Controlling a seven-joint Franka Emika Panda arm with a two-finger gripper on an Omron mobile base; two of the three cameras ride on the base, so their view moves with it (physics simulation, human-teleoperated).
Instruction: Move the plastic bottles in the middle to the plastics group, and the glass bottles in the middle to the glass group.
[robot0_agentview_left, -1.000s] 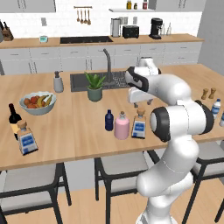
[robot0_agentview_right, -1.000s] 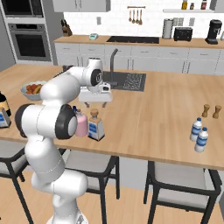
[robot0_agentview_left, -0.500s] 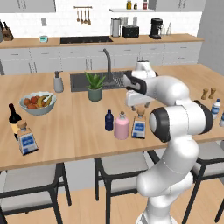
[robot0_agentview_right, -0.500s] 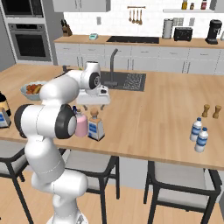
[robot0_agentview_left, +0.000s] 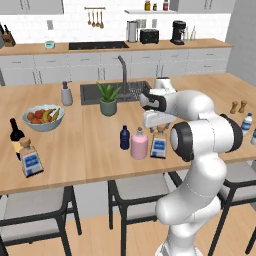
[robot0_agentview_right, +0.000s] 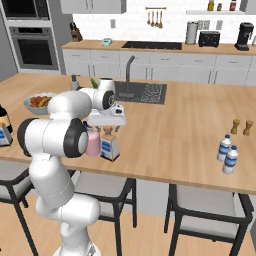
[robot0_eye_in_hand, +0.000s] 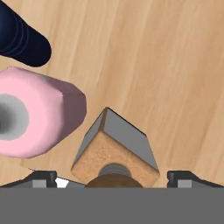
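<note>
Three bottles stand in a row at the counter's front middle: a small navy plastic bottle (robot0_agentview_left: 124, 137), a round pale-pink glass bottle (robot0_agentview_left: 139, 144) and a square clear glass bottle (robot0_agentview_left: 159, 145) with a blue label. My gripper (robot0_agentview_left: 156, 121) hangs open just above the square bottle (robot0_agentview_right: 109, 146). In the hand view its tan stopper (robot0_eye_in_hand: 114, 158) sits between my two fingertips (robot0_eye_in_hand: 40, 179), with the pink bottle (robot0_eye_in_hand: 35, 118) and the navy bottle (robot0_eye_in_hand: 22, 41) beside it. The plastics group (robot0_agentview_right: 227, 153) stands at the right. The glass group, a wine bottle (robot0_agentview_left: 16, 134) and a square bottle (robot0_agentview_left: 30, 160), stands at the left.
Brown salt and pepper shakers (robot0_agentview_right: 241, 127) stand behind the plastics group. A fruit bowl (robot0_agentview_left: 42, 117), a potted plant (robot0_agentview_left: 108, 99), a soap dispenser (robot0_agentview_left: 66, 94) and the sink (robot0_agentview_left: 120, 92) lie behind the middle bottles. Stools line the counter's near edge.
My hand has come down and forward from over the sink edge to just above the square bottle. The jaws have stayed open and no bottle has moved.
</note>
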